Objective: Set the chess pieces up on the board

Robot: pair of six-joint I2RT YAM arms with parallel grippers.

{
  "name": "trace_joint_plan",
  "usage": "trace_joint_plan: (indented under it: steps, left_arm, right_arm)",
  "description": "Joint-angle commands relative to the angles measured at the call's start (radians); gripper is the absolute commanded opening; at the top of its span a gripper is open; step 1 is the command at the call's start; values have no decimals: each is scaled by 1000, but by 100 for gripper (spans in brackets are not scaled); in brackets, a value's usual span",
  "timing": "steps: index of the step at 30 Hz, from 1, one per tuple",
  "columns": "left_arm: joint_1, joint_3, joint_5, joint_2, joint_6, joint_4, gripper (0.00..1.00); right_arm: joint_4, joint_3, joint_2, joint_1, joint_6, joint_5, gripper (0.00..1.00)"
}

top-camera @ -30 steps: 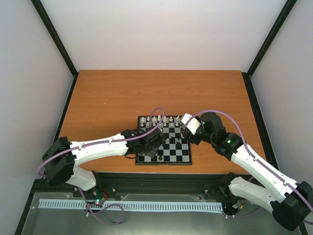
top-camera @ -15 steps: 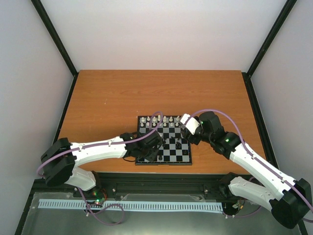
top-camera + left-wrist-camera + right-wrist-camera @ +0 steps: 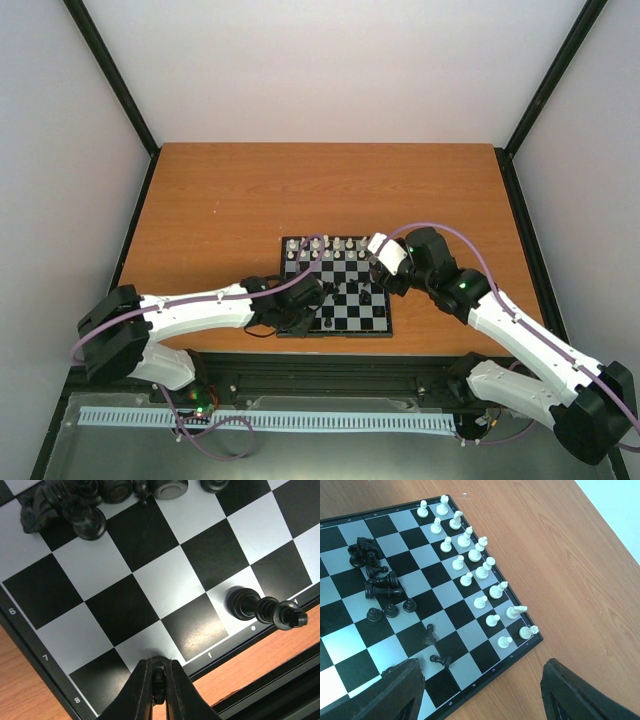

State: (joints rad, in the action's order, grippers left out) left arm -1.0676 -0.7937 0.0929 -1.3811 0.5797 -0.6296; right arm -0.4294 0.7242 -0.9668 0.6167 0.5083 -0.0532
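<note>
The board (image 3: pixel 352 297) lies at the table's near middle. White chess pieces (image 3: pixel 470 560) stand in two rows along one edge. Black chess pieces (image 3: pixel 377 582) lie scattered and heaped on the middle squares, and two small ones (image 3: pixel 432 647) are near my right gripper. My left gripper (image 3: pixel 158 666) is shut on a small black piece (image 3: pixel 158 682) just above a light square by the board's near rim. One tall black piece (image 3: pixel 250 607) stands on the edge square to its right. My right gripper (image 3: pixel 482 682) hangs open and empty over the board's corner.
Bare orange-brown tabletop (image 3: pixel 300 190) surrounds the board on the left, right and far sides. A black frame rail (image 3: pixel 330 360) runs along the near edge just in front of the board. A heap of black pieces (image 3: pixel 65 505) sits a few squares from my left gripper.
My left arm has drawn back toward the board's near-left corner, carrying the black piece. The right arm has barely moved.
</note>
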Motion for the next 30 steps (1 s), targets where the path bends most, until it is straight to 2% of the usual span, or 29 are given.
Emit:
trace_joint_plan:
  steps: [1, 17, 21, 26, 30]
  left_arm:
    - [-12, -4, -16, -17, 11, 7, 1]
    - [-13, -7, 57, -48, 18, 8, 3]
    - [-12, -13, 46, -56, 19, 8, 8]
    - [-12, -20, 26, -40, 15, -1, 22]
    - [-12, -81, 2, 2, -20, -57, 44]
  right_arm:
    - [6, -2, -2, -5, 4, 3, 64]
    - [-1, 0, -14, -5, 8, -7, 64]
    - [-3, 0, -12, -5, 8, -9, 65]
    - [-4, 0, -10, -5, 7, -10, 64]
    - [-7, 0, -14, -5, 9, -20, 65]
